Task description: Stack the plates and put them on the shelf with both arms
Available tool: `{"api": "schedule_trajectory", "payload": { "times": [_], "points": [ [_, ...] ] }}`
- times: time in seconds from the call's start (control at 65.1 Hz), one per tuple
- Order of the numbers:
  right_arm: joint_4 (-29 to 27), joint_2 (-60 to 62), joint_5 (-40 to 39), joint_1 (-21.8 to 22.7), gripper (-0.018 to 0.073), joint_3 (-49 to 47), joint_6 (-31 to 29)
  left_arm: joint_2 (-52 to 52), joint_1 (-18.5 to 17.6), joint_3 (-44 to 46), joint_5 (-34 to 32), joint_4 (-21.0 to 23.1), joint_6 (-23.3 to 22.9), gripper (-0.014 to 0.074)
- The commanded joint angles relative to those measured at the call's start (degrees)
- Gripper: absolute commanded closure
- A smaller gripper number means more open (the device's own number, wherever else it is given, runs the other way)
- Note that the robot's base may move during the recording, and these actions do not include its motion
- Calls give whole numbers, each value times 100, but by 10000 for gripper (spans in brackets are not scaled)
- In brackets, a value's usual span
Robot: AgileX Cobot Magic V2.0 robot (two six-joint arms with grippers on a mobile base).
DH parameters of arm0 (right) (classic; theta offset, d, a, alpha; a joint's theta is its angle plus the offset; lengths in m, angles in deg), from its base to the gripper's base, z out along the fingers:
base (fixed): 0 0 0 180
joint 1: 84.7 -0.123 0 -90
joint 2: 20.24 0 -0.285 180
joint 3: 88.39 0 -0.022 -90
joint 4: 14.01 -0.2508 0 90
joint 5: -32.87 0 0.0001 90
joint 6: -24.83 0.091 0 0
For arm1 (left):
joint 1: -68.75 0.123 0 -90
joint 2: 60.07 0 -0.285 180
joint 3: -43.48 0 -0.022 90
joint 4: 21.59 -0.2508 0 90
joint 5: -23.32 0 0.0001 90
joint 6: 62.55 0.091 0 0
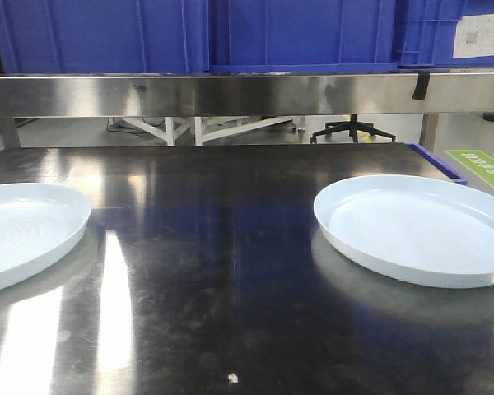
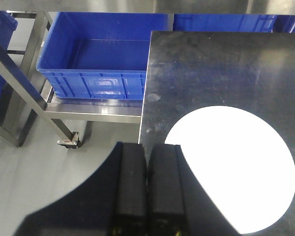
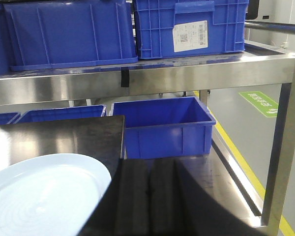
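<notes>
Two pale bluish-white plates lie apart on the dark table (image 1: 230, 271): one plate (image 1: 25, 230) at the left edge, the other plate (image 1: 416, 226) at the right. Neither arm shows in the front view. In the left wrist view my left gripper (image 2: 147, 147) is shut, empty, over the table's left edge just left of the overexposed left plate (image 2: 236, 167). In the right wrist view my right gripper (image 3: 148, 164) is shut, empty, just right of the right plate (image 3: 44, 191). The steel shelf (image 1: 247, 92) runs across above the table's back.
Blue crates (image 1: 230, 33) stand on the shelf, one with a white label (image 3: 190, 35). More blue crates sit lower beside the table, one on the left (image 2: 98, 54) and one on the right (image 3: 162, 125). A steel post (image 3: 285, 147) stands at the right.
</notes>
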Motion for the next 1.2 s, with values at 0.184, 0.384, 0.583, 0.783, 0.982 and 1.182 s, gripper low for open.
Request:
{"api": "schedule_trajectory", "payload": {
  "times": [0.184,0.384,0.583,0.783,0.982,1.182],
  "points": [
    [59,58,-558,-7,512,4,-32,12,-29,190,-410,-283,3,508],
    [59,58,-558,-7,512,4,-32,12,-29,190,-698,-217,3,508],
    [59,58,-558,-7,512,4,-32,-1,-29,190,-610,-83,3,508],
    [59,58,-617,-5,512,4,-32,-1,-29,190,-675,24,3,508],
    [33,58,-987,-5,512,-155,141,-1,-29,190,-714,-138,3,508],
    [39,-885,151,-5,512,-1460,418,-1,-29,190,-749,-183,3,508]
  ]
}}
